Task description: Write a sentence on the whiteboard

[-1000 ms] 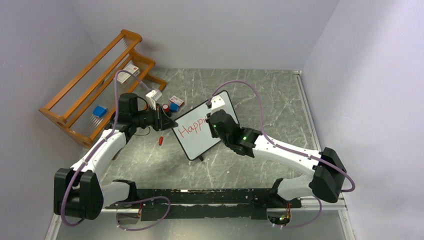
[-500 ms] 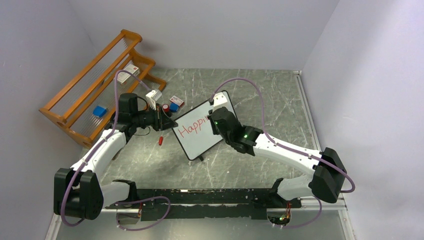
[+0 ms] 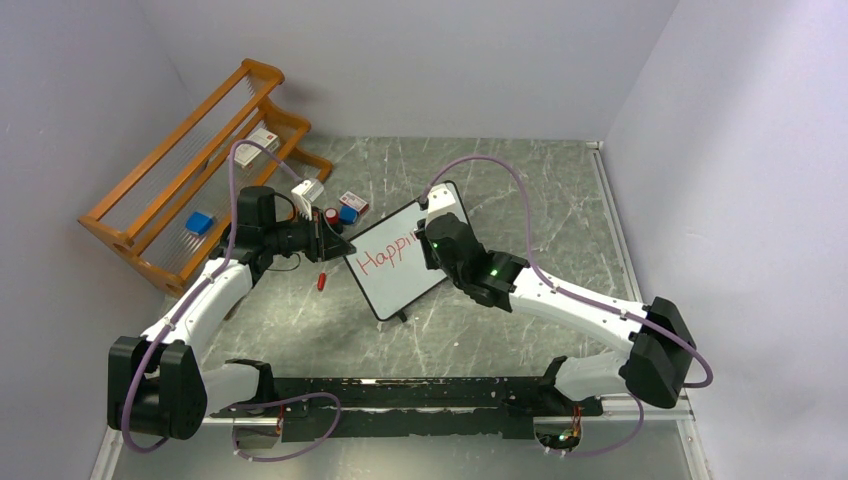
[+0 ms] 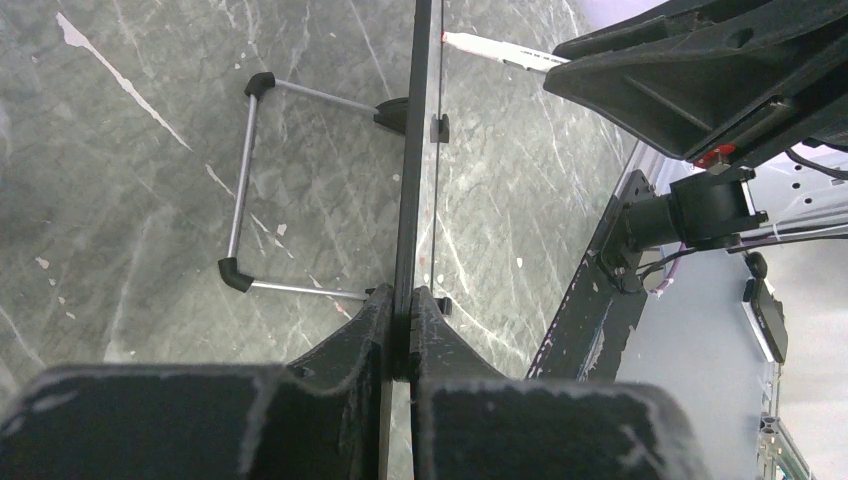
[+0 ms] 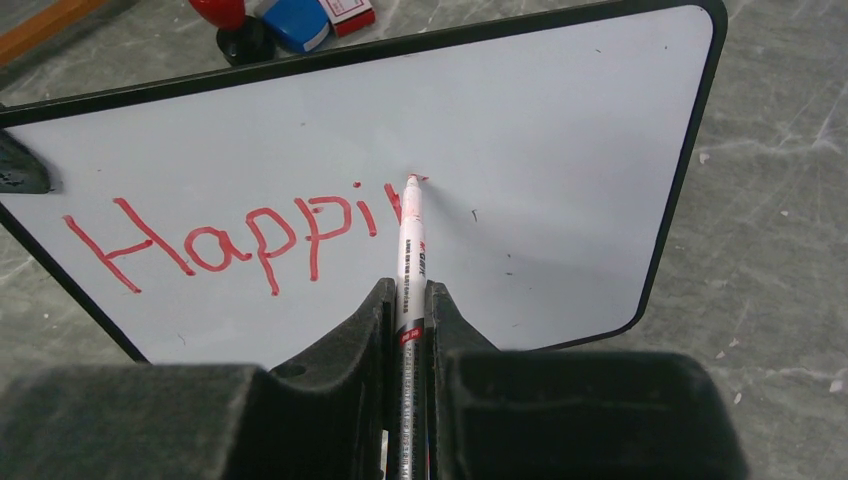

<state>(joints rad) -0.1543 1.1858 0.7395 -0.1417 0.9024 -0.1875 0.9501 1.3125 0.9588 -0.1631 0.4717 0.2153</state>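
The whiteboard (image 3: 392, 278) stands tilted on the table, seen edge-on in the left wrist view (image 4: 422, 120). My left gripper (image 3: 338, 246) (image 4: 402, 298) is shut on its left edge. The red sentence (image 5: 230, 238) (image 3: 385, 255) reads "Happi" plus a fresh stroke. My right gripper (image 3: 432, 238) (image 5: 408, 292) is shut on a white marker (image 5: 410, 250). The marker's red tip touches the whiteboard (image 5: 560, 150) just right of the last letter. The marker (image 4: 500, 50) also shows in the left wrist view.
A wooden rack (image 3: 190, 165) with a blue block (image 3: 199, 222) stands at the back left. Small blue and red boxes (image 3: 348, 208) lie behind the board. A red cap (image 3: 321, 281) lies on the table below my left gripper. The board's wire foot (image 4: 245, 180) rests behind it.
My right gripper has shifted slightly rightward and up along the board with the marker. The left arm and the board have not moved.
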